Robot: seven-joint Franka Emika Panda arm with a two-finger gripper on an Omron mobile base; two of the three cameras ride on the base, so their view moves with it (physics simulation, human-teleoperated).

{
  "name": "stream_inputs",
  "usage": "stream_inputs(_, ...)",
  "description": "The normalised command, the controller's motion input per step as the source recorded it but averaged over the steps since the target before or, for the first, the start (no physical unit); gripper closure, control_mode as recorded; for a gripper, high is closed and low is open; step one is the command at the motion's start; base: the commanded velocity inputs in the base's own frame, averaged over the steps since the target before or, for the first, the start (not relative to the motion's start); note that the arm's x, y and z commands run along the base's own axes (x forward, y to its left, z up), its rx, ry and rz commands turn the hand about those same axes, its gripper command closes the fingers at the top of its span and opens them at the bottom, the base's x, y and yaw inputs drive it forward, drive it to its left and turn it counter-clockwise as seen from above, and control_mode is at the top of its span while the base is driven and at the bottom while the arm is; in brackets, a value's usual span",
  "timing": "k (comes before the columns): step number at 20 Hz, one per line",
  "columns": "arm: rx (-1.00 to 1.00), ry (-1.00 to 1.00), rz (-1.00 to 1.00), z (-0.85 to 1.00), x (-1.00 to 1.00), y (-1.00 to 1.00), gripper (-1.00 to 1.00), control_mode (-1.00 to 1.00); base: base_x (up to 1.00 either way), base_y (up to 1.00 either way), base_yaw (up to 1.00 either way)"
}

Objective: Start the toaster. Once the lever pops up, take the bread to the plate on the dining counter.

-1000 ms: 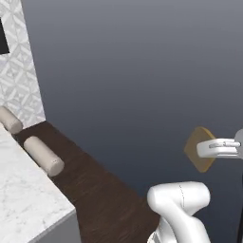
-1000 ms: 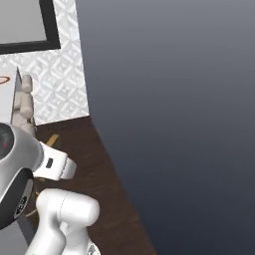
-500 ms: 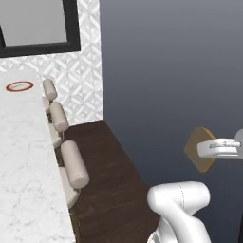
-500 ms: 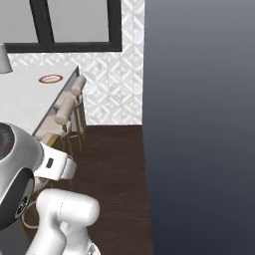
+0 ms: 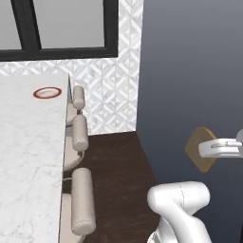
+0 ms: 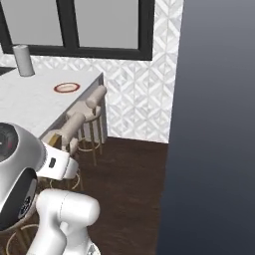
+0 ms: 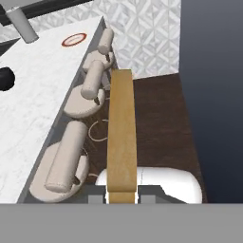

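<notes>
Bread (image 5: 201, 148) is staying clamped in the end effector (image 5: 213, 148) at right centre. Views are swinging around: plate (image 5: 47, 92) is now appearing upper left on the tabletop (image 5: 26, 142), so delivery is nearing.

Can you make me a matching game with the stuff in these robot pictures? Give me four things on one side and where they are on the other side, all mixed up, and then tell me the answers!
Things:
1. bread
2. plate
3. stools
4. window

Places:
A. tucked along the edge of the dining counter
B. on the wall above the counter's far end
C. held up in the air by the claw
D. lying near the counter's far end

Pairs: 1-C, 2-D, 3-A, 4-B
</notes>
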Motion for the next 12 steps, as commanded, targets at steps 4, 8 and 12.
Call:
stream_inputs(4,0.0,0.0,0.0,0.0,0.0,0.0,1.0,1.0,1.0,-0.4,0.33)
stream_inputs(8,0.0,0.0,0.0,0.0,0.0,0.0,1.0,1.0,1.0,-0.33,0.33)
stream_inputs(12,0.0,0.0,0.0,0.0,0.0,0.0,1.0,1.0,1.0,-0.21,0.35)
